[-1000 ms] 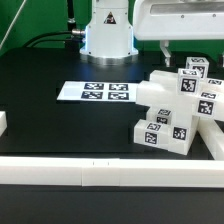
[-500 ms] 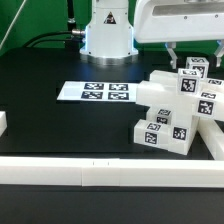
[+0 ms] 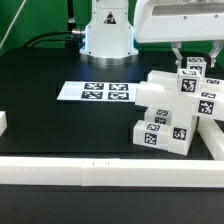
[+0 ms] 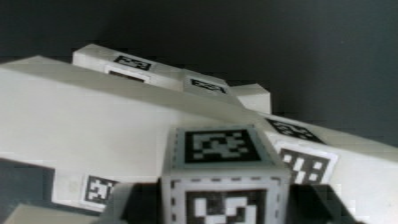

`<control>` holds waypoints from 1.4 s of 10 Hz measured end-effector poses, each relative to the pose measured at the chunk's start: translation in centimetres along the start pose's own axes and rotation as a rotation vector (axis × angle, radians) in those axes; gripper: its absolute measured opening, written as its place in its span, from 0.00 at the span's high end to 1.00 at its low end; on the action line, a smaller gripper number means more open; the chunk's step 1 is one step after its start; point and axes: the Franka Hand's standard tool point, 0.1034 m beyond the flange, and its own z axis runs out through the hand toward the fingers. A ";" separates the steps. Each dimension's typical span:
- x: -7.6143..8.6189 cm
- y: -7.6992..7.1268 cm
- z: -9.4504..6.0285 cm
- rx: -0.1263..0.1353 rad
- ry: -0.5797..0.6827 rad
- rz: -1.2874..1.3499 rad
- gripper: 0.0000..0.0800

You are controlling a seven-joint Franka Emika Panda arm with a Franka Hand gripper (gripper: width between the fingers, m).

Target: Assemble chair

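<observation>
The white chair parts [image 3: 178, 112] lie bunched together at the exterior view's right, each with black-and-white tags. A small tagged piece [image 3: 193, 66] stands highest at the back of the bunch. My gripper [image 3: 199, 55] is closed on it, with one finger [image 3: 178, 57] on its left and the other near the picture's edge. In the wrist view the tagged top of that piece [image 4: 224, 150] fills the space between my dark fingers [image 4: 173, 205], with my gripper [image 4: 224, 208] closed on it. Larger slabs [image 4: 107, 110] lie beyond.
The marker board [image 3: 95, 92] lies flat at the middle of the black table. A long white border rail [image 3: 100, 172] runs along the front, and a short white rail end [image 3: 3, 122] sits at the left edge. The robot base [image 3: 108, 30] stands at the back.
My gripper has closed on the highest tagged piece. The chair parts have not moved.
</observation>
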 end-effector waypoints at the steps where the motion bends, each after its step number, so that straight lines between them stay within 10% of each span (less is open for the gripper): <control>1: 0.0 0.0 0.0 0.000 0.000 0.053 0.65; 14: -0.2 -0.3 0.1 0.031 -0.033 0.910 0.64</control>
